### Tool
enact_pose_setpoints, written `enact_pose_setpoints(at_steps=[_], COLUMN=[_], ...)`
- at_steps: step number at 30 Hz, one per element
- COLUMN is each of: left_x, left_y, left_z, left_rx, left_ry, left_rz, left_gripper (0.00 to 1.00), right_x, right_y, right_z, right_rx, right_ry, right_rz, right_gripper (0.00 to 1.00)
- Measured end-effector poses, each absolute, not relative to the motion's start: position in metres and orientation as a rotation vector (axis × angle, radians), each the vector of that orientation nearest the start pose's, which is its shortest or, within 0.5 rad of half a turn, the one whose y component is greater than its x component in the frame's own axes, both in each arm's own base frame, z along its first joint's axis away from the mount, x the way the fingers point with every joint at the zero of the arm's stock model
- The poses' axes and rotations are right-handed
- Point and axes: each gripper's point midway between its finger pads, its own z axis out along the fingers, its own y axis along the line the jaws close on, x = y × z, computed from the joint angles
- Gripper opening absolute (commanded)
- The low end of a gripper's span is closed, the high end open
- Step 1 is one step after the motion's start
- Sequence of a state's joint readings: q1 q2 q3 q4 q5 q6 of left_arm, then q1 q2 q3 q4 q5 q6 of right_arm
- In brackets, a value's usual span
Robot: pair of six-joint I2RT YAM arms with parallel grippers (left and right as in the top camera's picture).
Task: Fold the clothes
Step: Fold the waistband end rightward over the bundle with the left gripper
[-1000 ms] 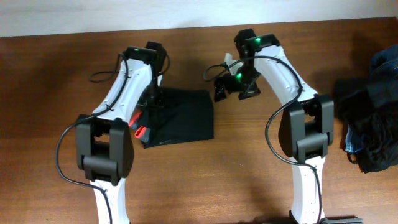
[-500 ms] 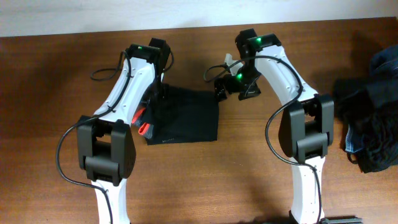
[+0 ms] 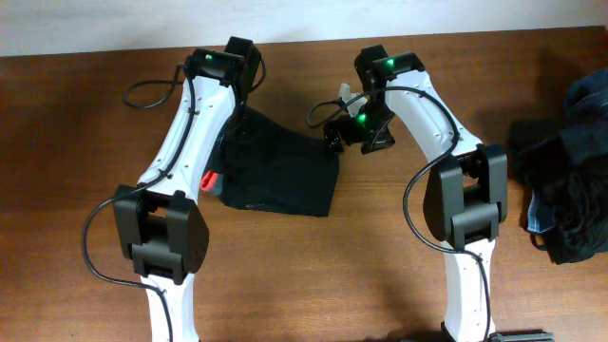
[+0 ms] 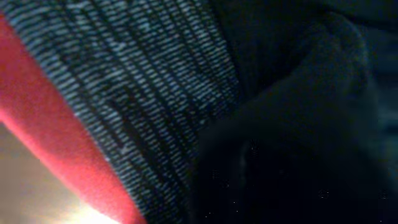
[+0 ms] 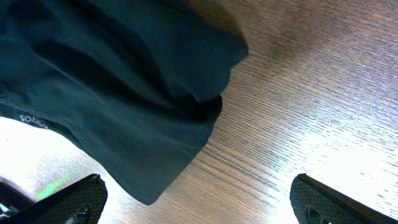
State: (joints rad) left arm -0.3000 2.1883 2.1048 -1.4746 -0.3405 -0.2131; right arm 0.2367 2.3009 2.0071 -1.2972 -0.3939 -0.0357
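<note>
Folded black pants (image 3: 285, 176) lay on the table (image 3: 95, 114) between the arms. The left hand (image 3: 241, 131), nearly closed, pinched their far-left waistband edge. The right hand (image 3: 347, 135), wide open and empty, hovered just beside their far-right corner.

A reddish-brown wooden table (image 3: 57, 142) with fine, straight grain is filling almost the whole overhead view. A pale off-white strip (image 3: 114, 24) is running along the table's far edge; whether it is wall or floor cannot be told. Bright light is falling on the table from above, and in the right wrist view a white glare (image 5: 336, 137) is washing out the grain on the tabletop. Soft, short shadows are lying on the table's wood, and its near corners are looking slightly darker.
</note>
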Motion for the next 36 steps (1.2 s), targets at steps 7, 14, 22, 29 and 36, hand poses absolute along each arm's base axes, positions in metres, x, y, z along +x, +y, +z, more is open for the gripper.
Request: enact_pose_setpoints(at_steps=[7,14,22,29,36], left_x=[0.424,0.425,0.43,0.434,0.435], left_y=[-0.049,-0.047,-0.069,-0.094,-0.121], left_z=[0.141,0.144,0.144,0.145,0.142], left_rx=[0.107,0.115,0.167,0.221,0.267], left_ry=[2.947,2.925,2.88,2.838,2.82], left_rz=[0.69,0.741,0.714,0.679,0.592], left_gripper=[0.01,0.01,0.0,0.0,0.04], right_x=[0.415,0.419,0.423,0.415,0.408], right_y=[0.162,0.139,0.091,0.059,0.039], right_z=[0.06,0.056,0.05,0.032,0.022], right_rx=[-0.44,-0.384,-0.212,-0.081,0.001], right_ry=[3.121,3.143,3.178,3.221,3.244], right_rz=[0.569,0.495,0.477,0.482,0.491], right_gripper=[0.99,0.99,0.98,0.99,0.99])
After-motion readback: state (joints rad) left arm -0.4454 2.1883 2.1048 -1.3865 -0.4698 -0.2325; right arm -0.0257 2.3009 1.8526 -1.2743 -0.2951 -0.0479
